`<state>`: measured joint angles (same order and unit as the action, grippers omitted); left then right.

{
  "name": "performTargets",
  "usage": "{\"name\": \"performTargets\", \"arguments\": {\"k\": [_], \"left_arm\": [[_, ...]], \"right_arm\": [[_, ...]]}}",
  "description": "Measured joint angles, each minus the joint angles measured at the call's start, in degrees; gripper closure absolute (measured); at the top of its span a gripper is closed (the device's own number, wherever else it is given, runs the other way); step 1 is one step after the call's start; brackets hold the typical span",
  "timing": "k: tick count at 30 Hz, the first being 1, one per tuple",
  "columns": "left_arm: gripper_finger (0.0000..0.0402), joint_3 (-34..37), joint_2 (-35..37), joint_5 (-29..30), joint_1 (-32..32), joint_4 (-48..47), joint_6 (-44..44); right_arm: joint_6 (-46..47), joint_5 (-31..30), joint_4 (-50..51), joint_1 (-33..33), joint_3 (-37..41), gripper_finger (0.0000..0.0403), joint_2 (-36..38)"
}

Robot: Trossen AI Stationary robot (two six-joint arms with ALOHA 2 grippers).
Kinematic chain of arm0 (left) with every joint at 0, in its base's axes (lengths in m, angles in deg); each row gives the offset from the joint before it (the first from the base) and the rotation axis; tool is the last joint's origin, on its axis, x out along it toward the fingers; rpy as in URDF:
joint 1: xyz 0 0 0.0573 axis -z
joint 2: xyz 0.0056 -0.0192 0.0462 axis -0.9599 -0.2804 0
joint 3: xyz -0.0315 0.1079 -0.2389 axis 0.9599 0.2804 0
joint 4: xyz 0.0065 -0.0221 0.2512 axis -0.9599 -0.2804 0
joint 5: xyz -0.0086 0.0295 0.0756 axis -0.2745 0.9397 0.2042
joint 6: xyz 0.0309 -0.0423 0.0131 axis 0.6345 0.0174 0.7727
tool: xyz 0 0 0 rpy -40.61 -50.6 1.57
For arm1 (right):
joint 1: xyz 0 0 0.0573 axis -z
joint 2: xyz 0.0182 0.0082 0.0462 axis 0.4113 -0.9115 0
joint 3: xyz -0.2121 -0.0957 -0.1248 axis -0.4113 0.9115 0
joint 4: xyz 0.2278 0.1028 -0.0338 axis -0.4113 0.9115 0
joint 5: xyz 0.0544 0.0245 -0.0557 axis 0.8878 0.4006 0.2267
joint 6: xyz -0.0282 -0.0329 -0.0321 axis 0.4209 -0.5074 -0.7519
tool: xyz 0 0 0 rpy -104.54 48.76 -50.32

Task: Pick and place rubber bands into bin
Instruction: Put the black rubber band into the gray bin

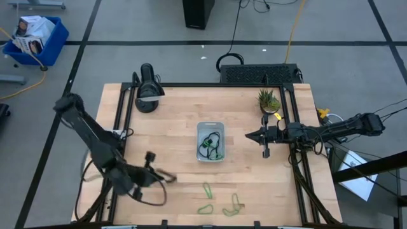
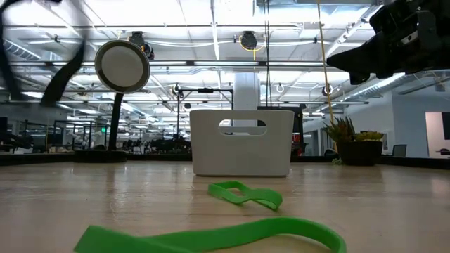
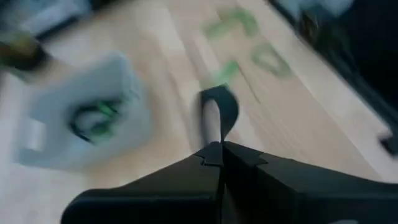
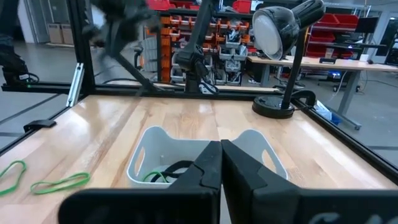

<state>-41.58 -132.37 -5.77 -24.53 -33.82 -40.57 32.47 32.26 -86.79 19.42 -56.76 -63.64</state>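
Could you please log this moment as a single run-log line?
left pincer: shut on dark rubber band | right pincer: shut, empty, beside bin | green rubber bands: on table

Bright overhead lighting; left wrist view heavily motion-blurred.

A black desk lamp [image 1: 147, 90] with a round head stands at the far left corner of the wooden table [image 1: 172, 127]. A small potted plant [image 1: 269, 100] stands near the far right corner. A blue crate [image 1: 35, 39] holding packages sits on the floor, well apart from the table.
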Motion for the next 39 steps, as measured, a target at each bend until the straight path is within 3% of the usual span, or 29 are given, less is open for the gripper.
{"name": "performTargets", "arguments": {"k": [8, 13, 21, 29, 36, 39], "left_arm": [[0.0399, 3.31, 14.98, 8.79, 0.70, 0.85, 7.41], [0.0400, 12.93, 24.89, 12.90, 1.52, 7.15, 6.95], [0.0400, 29.96, 37.47, 13.57, 1.52, 23.74, 8.93], [0.0400, 40.32, 44.57, 14.44, 0.00, 31.57, 8.29], [0.0400, 41.56, 45.42, 14.37, -4.03, 35.24, 5.71], [0.0400, 41.56, 44.33, 11.08, -7.16, 40.71, 6.86]], "right_arm": [[0.00, -0.02, -0.09, 0.00, 0.00, 0.0403, -0.31], [-0.02, 0.00, -0.08, 0.00, 0.00, 0.0403, -0.38], [-0.06, -0.02, -0.10, 0.00, 0.00, 0.0403, -0.36], [-0.02, -0.02, -0.10, 0.00, 0.02, 0.0403, -0.38], [-0.02, -0.04, -0.11, 0.00, 0.02, 0.0403, -0.36], [-0.02, -0.11, -0.15, 0.00, 0.02, 0.0403, -0.38]]}}
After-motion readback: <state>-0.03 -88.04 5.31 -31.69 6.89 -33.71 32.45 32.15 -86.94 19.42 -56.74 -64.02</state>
